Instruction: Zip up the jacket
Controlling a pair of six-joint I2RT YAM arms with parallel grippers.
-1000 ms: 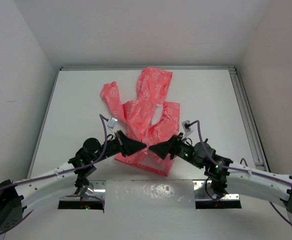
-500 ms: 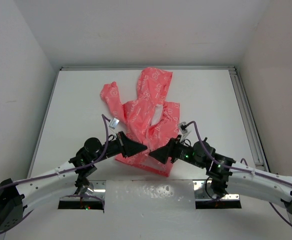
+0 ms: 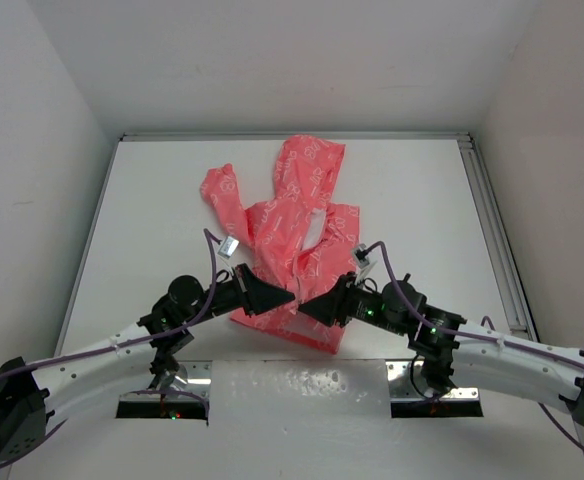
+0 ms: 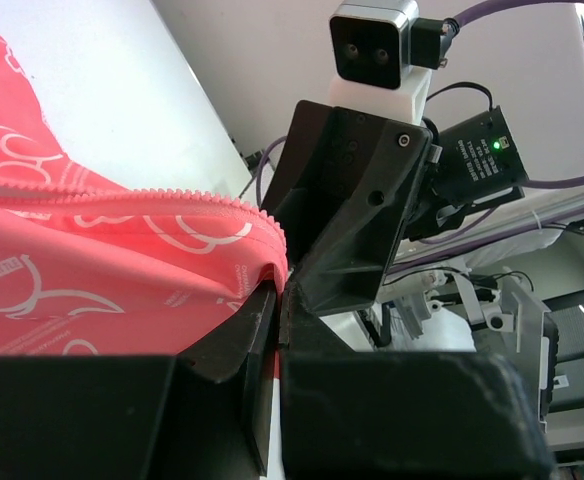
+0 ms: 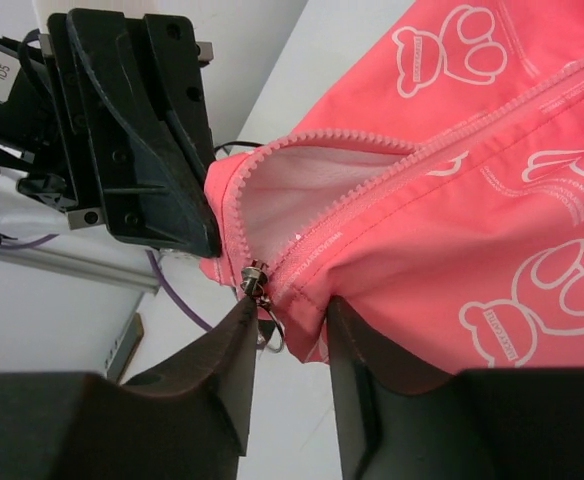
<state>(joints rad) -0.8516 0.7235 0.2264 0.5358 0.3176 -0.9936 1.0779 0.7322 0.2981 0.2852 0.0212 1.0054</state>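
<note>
Two pincers are met tip to tip at jacket [image 3: 302,215] hem. Since a second ago, right pincer [image 3: 305,306] has been shifted toward 6 o'clock and narrowed from wide to about a quarter, jaws set either side of hem corner by zipper slider [image 5: 257,274]; firm grip cannot be told. Left pincer [image 3: 289,293] kept clamped on hem. Jacket spread at middle of table [image 3: 152,200], hood [image 3: 312,160] at 12 o'clock, zipper undone. Slider crowded by left pincer at 10 o'clock.

Bright, even, diffuse light; soft faint shadows on the table [image 3: 422,200]; wrist-view foregrounds dark and blurred
</note>
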